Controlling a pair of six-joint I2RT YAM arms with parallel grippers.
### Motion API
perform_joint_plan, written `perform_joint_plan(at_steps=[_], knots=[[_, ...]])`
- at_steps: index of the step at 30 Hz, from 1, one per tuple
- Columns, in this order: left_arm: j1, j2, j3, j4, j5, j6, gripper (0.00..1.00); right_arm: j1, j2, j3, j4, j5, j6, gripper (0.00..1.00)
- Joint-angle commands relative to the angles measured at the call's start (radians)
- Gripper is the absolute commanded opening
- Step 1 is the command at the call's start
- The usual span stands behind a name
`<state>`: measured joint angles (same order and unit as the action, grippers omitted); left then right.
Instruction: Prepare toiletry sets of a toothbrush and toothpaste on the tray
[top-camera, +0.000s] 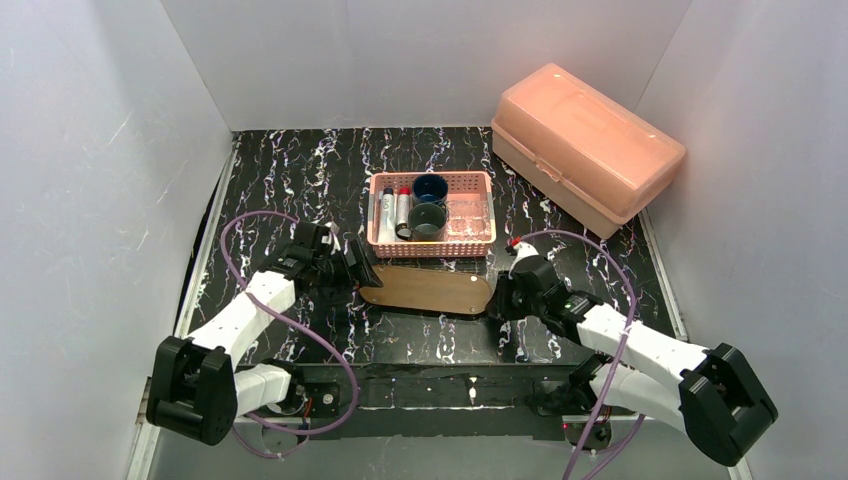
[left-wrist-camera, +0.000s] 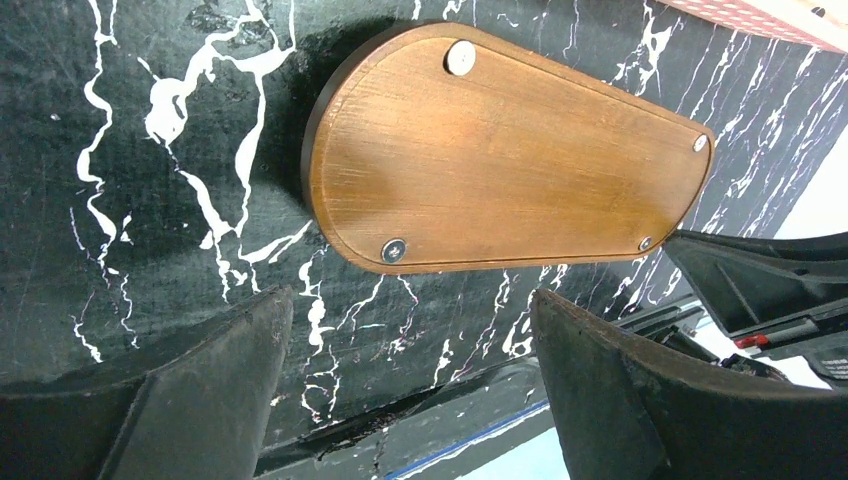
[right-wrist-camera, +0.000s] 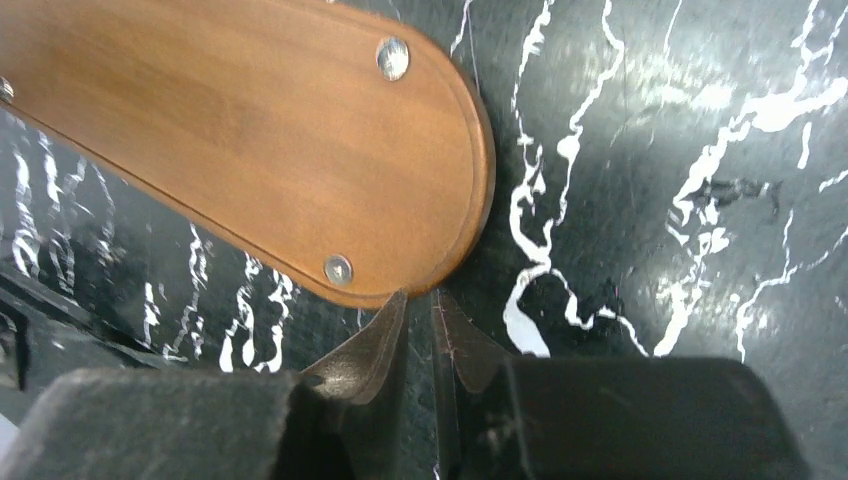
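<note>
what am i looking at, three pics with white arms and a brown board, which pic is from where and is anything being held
These are two white robot arms at the near edge of a black table. The wide picture looks down from above and behind them. The other two come from a camera on each wrist, so the dark shapes at the bottom are that arm's own fingers. Between the arms lies a brown wooden tray, no cups on it. The left gripper stands wide open at one end, the right gripper almost closed at the other; neither holds anything. Behind the tray a pink basket holds two cups and slim white items. A salmon lidded box sits far right.
</note>
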<state>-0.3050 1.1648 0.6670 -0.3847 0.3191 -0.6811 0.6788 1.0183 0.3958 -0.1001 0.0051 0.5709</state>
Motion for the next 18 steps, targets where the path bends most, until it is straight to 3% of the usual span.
perform_joint_plan(at_steps=[1, 9, 18], knots=[[-0.004, -0.046, -0.019, -0.055, -0.019, 0.013, 0.87, 0.066, -0.014, -0.023, -0.174, 0.069, 0.053, 0.22], [-0.004, -0.073, -0.017, -0.072, -0.04, 0.012, 0.87, 0.182, -0.057, 0.048, -0.297, 0.171, 0.121, 0.23], [-0.005, -0.069, 0.016, -0.074, -0.031, 0.016, 0.87, 0.2, -0.034, 0.228, -0.355, 0.224, 0.073, 0.24]])
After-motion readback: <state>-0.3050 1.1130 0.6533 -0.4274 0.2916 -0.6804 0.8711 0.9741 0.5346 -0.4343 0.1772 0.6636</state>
